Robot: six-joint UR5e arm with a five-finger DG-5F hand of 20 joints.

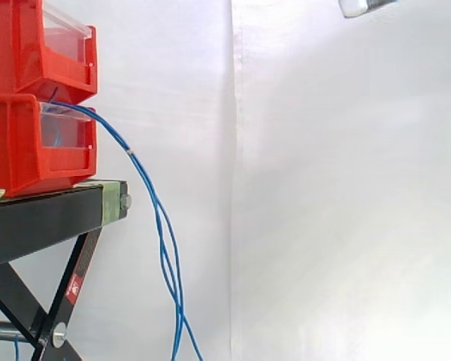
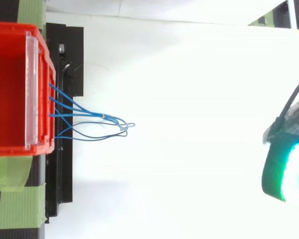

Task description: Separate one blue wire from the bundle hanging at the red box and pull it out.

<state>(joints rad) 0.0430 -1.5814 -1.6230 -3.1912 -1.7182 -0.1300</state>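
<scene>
Side view: the blue wires (image 1: 143, 177) are coming out of the front of the lower red box (image 1: 15, 150), which is sitting under an upper red bin (image 1: 22, 45) on the black stand (image 1: 37, 218). They are arching outward as one tight bundle, passing a pale tag (image 1: 130, 152), then dropping beside the stand's edge and running off the bottom of the view in front of the white curtain (image 1: 323, 188). Lower down the strands are loosening and showing gaps between them. They are looking thin, light and limp, hanging under their own weight. Their smooth sheathing is likely to be slipping through a weak pinch, and a strand is probably swinging away from a push rather than resisting it.

Top view: the blue wires (image 2: 104, 117) are leaving the red box (image 2: 10, 84) at several separate spots along its front and fanning in to one gathered point out from the black stand (image 2: 65, 50), with green tape (image 2: 15, 204) lying beside the box. The spread stretch next to the box, where each strand is standing apart from its neighbours, is looking like the best place for taking one alone. The hand (image 2: 275, 172) is hovering at the right edge, well apart from the wires, glowing green and cyan. I cannot tell whether it is spread or closed, and it is holding nothing of the bundle
</scene>
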